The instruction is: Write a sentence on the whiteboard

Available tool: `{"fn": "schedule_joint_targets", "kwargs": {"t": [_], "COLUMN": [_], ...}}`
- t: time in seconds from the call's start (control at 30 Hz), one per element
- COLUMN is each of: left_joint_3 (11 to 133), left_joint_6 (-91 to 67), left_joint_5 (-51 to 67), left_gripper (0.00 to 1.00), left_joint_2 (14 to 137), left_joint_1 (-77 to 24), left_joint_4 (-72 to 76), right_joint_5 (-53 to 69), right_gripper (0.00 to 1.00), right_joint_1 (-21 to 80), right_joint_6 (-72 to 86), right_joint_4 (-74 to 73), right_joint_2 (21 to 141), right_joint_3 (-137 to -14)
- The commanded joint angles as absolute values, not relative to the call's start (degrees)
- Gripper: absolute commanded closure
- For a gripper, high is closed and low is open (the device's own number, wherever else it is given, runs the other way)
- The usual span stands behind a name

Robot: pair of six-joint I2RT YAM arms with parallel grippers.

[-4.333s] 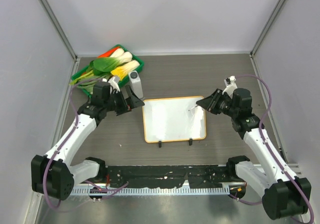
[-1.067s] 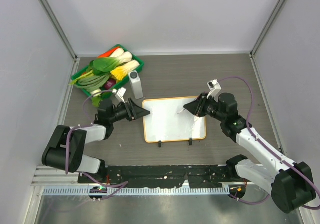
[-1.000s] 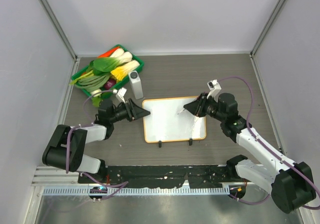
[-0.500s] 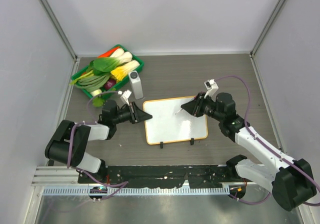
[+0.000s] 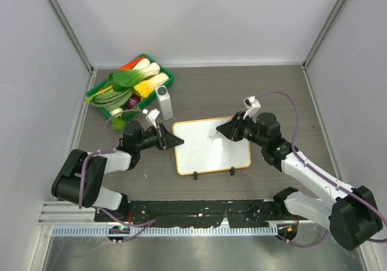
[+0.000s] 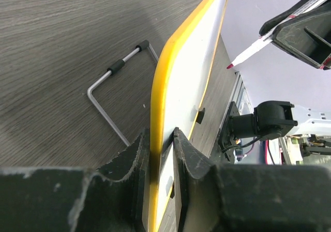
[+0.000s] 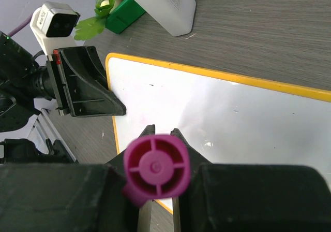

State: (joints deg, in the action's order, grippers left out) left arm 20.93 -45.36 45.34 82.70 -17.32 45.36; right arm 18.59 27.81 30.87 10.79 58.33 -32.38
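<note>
The whiteboard [image 5: 211,147], white with a thin orange frame, lies in the middle of the table, and no sentence shows on its face. My left gripper [image 5: 175,141] is shut on its left edge. In the left wrist view the orange rim [image 6: 164,82] runs between both fingers [image 6: 139,149]. My right gripper [image 5: 222,130] hovers over the board's upper middle, shut on a marker [image 5: 215,133]. The marker's magenta rear end [image 7: 156,167] shows at the lower middle of the right wrist view. Its pink tip [image 6: 231,64] points down at the board [image 7: 232,107], a little above it.
A green tray of vegetables [image 5: 130,80] sits at the back left, with a white upright block [image 5: 164,102] beside it, close to the board's top left corner. Two black clip feet [image 5: 194,175] stick out from the board's near edge. A wire stand [image 6: 111,95] lies under the board.
My left gripper has closed on the board's left edge, and the board has shifted slightly right and turned a little. My right gripper has carried the marker left, over the board's upper middle.
</note>
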Motion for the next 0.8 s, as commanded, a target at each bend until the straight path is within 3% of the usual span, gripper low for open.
{"fn": "schedule_joint_targets", "kwargs": {"t": [0.0,0.77], "left_joint_3": [20.2,20.4], "left_joint_6": [-40.3,-36.7], "left_joint_5": [41.8,40.0], "left_gripper": [0.92,1.0], "left_joint_2": [79.3,77.3], "left_joint_1": [-17.8,-18.2], "left_joint_4": [39.7,34.5], "right_joint_5": [16.9,15.4], "right_gripper": [0.99,0.99], "right_joint_1": [29.1,31.6], "right_joint_6": [29.7,28.7], "right_joint_4": [15.6,15.9], "right_joint_2": [59.0,58.9], "right_joint_3": [-35.5,-35.8]}}
